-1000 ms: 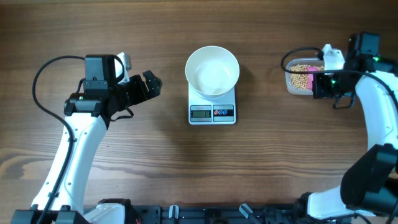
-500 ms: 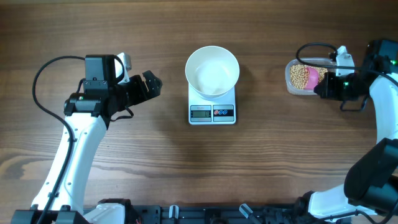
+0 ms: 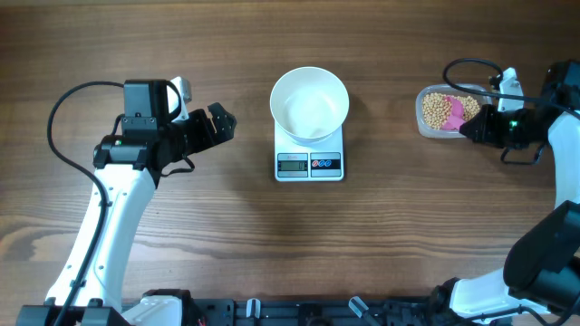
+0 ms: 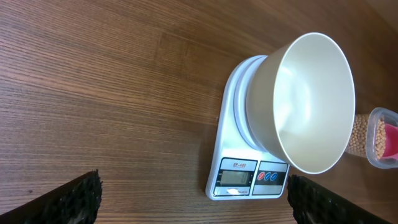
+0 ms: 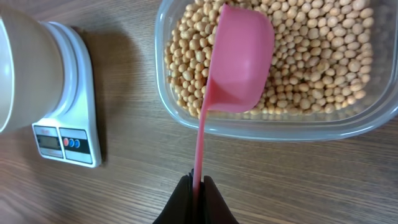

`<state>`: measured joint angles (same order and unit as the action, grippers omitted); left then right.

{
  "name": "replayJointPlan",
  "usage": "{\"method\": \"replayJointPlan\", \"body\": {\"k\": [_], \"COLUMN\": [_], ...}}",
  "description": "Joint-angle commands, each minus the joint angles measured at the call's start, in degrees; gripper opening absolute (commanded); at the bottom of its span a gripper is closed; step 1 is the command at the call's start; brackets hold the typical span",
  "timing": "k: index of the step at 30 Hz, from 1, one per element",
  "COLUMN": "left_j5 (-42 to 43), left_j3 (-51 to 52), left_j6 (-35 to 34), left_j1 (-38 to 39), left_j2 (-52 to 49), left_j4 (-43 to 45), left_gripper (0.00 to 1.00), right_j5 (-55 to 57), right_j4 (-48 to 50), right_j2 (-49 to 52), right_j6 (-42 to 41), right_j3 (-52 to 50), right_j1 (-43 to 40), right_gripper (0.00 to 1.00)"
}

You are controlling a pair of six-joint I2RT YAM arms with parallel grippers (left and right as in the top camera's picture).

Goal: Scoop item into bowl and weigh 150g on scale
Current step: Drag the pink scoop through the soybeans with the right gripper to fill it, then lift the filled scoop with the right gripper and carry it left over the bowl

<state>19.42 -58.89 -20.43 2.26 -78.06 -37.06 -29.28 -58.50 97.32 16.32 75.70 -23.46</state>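
Here, right fingers [image 5: 184, 205] pinching pink scoop [image 5: 239, 59] handle over beans [image 5: 311, 56], left fingers [image 4: 68, 202] spread wide, empty

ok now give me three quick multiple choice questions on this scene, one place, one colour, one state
1. Where does the bowl stand? A on the scale B beside the scale C behind the scale
2. What colour is the scoop? A blue B pink C green
3. How is the right gripper? A wide open B shut on the scoop's handle C shut on nothing
Answers: 1 A, the overhead view shows it on the scale's platform. 2 B, it shows pink against the beans. 3 B, its jaws pinch the thin handle.
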Motion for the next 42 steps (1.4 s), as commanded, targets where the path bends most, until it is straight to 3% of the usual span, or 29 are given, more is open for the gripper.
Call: {"method": "replayJointPlan", "body": {"k": [1,16,42], "left_j5": [0.5,0.5,0.5], "left_j3": [-1.1,-1.1,-1.1], "left_j6": [0.5,0.5,0.5], "left_j1": [0.2,0.2,0.1], "left_j2": [-0.3,-0.3,-0.3], "left_j4": [0.0,0.0,0.0], "left_gripper": [1.0,1.0,1.0], "right_j5": [-4.2,-4.3,-19.0], "right_j4": [1.0,3.7,3.3], "right_j2": [0.7,0.7,0.7], "right_j6": [-0.1,-4.6,-2.9], "right_j3": [-2.4,-5.7,-5.7], "right_j1": [0.1,-0.6,-9.6], "right_gripper": [0.04,0.04,0.04]}}
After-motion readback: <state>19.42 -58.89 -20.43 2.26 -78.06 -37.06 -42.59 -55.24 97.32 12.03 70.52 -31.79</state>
